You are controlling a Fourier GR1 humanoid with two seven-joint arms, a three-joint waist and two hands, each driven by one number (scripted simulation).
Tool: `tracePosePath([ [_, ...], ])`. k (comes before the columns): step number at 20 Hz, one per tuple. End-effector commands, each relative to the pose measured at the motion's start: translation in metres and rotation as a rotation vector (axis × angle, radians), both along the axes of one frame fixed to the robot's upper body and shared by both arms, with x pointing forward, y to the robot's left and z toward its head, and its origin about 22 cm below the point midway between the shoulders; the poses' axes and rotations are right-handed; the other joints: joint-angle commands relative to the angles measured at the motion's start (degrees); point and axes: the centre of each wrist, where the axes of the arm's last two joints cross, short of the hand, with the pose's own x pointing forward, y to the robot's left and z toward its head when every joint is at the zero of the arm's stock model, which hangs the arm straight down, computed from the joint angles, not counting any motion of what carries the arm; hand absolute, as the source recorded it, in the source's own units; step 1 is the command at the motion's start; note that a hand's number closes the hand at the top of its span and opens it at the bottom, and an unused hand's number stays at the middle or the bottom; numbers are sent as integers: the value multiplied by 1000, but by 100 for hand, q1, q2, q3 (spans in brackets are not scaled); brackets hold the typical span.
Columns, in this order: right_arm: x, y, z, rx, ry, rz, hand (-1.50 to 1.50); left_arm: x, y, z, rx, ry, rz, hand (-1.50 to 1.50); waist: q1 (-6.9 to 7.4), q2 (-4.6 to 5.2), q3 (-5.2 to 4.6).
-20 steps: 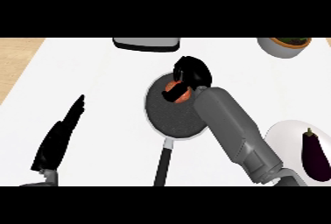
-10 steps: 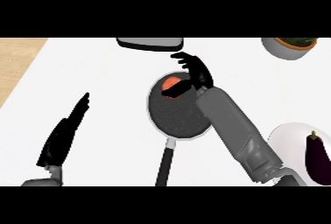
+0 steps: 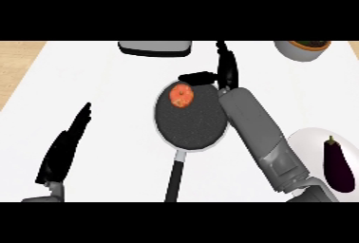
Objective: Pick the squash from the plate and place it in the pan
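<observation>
Nearest to the robot, at the lower left of the head view, the left hand [image 3: 64,144] rests on the white counter [image 3: 105,85] with straight fingers pointing up and holding nothing. At the lower right a white plate [image 3: 308,142] carries a dark purple eggplant [image 3: 339,163], which lies with its long axis running from near to far, stem end at the far side. Between them the black pan [image 3: 191,124] sits with its handle pointing toward the robot.

Inside the pan, close to its far rim, lies the squash [image 3: 182,96], orange-red and rounded. It looks almost round from above, so I cannot tell a clear long axis or which way it points.

Just beyond the pan's far right rim is the right hand [image 3: 223,71], with fingers straight and spread, thumb toward the left, touching nothing. The squash is apart from it.

The placing seems done, in my judgement. To finish well, the hand should lift up and pull back along the forearm's side, without brushing the pan's rim or the squash.

Farther away stand a grey tray-like object [image 3: 155,47] and a bowl [image 3: 303,49].
</observation>
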Motion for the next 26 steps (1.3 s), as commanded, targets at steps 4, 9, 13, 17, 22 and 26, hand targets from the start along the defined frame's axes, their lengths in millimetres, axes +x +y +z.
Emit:
tracePosePath([
  [4, 4, -64, -12, 116, -64, -155, -150, -15, 5, -5, 13, 21, 38, 0, -296, -78, -1],
  [9, -7, -130, -22, 45, -108, -110, -150, -24, 10, -12, 10, 32, 62, 0, -395, -115, -6],
  [13, -24, -200, -21, 21, -140, -119, -150, -28, 21, 4, 7, 42, 52, 0, -410, -127, -5],
  [17, -37, -257, -7, 5, -134, -123, -150, -31, 18, 12, 6, 32, 69, 0, -391, -126, -5],
  [22, -72, -290, -36, 5, -140, -115, -150, -25, 24, -4, -5, 41, 63, 0, -384, -107, -5],
  [26, -76, -308, -13, 17, -119, -67, -150, -18, 16, 7, 20, 37, 68, 0, -401, -117, -7],
])
